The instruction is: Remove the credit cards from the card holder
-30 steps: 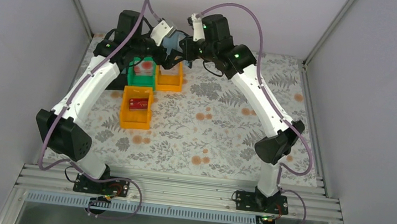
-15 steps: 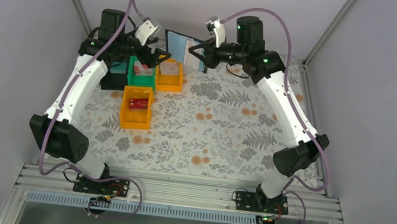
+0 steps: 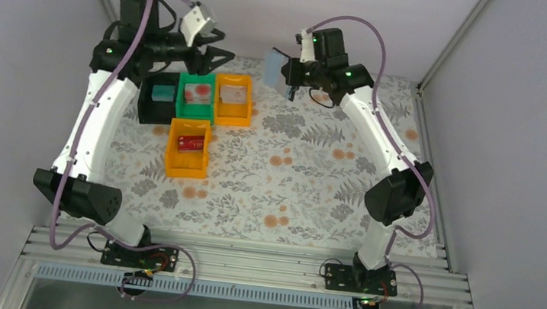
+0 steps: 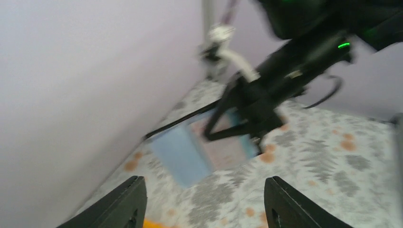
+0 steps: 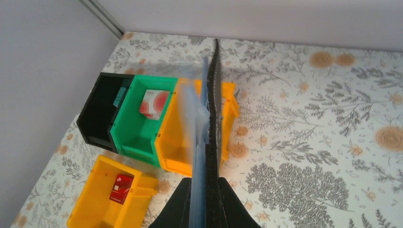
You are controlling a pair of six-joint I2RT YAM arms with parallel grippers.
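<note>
Right gripper: both fingers pressed together on the lower edge of the card holder, which stands upright and edge-on to the right wrist camera, black outer side on the right, pale blue panels on the left. From above, the holder hangs in the air over the far end of the table, near the back wall, just right of the trays and touching none of them. The left wrist camera shows it blurred, as a pale blue flap below the dark right arm. Left gripper: fingers spread wide with nothing between them, raised over the far left corner and pointing toward the holder, well apart from it. Below it three trays sit side by side in a row: black tray, green tray, orange tray. A second orange tray sits alone, nearer the arm bases, just in front of the green one. Credit cards, one per tray: teal card in the black tray, whitish card with red in the green, pale grey card in the far orange, red card in the near orange. I cannot tell whether any card sits inside the holder. The table cover has a grey leaf print with orange flowers.
</note>
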